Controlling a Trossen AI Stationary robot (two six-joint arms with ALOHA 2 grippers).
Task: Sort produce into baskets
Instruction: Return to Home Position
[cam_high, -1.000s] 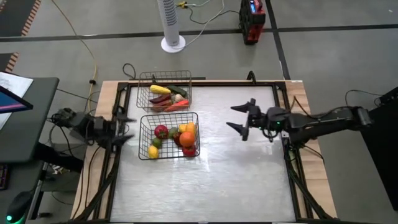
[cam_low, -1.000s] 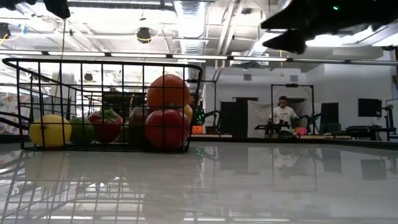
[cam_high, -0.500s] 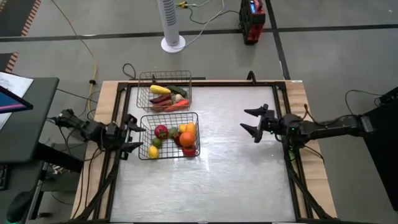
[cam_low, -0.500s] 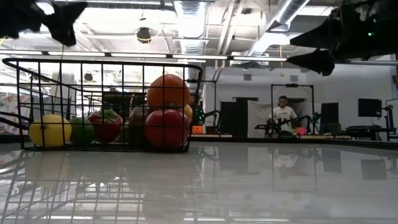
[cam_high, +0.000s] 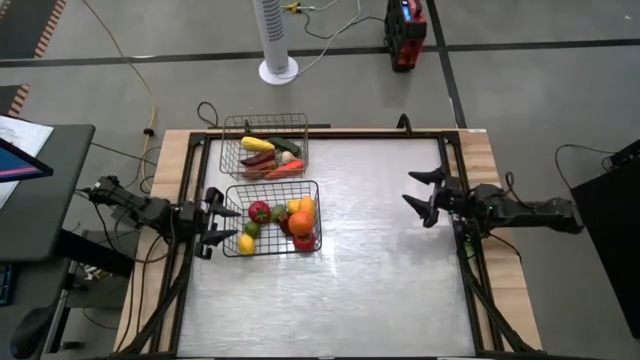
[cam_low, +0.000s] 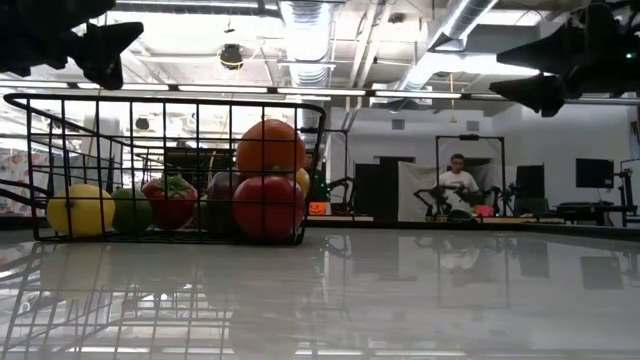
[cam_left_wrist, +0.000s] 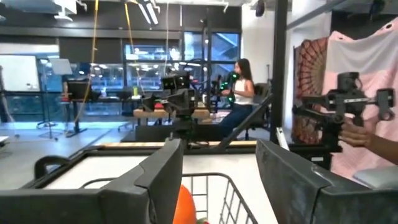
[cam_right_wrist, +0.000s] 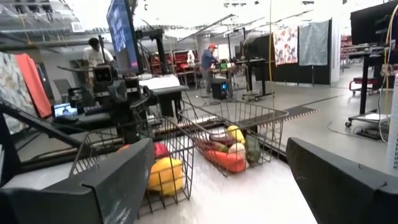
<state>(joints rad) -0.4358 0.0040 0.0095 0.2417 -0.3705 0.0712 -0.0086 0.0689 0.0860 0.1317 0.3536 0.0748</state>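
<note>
Beyond the table (cam_high: 380, 290), a white tower fan (cam_high: 277, 35) and a red-and-black device (cam_high: 404, 32) stand on the grey floor, near a yellow cable (cam_high: 151, 106). A person (cam_low: 458, 182) sits at a distant workbench. Patterned cloth (cam_left_wrist: 309, 68) hangs near another seated person (cam_left_wrist: 242, 84).

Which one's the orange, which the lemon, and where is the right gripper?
orange (cam_high: 299, 222), high view, its top.
lemon (cam_high: 246, 243), high view, its middle.
right gripper (cam_high: 409, 188), high view, midway between its open fingertips.
</note>
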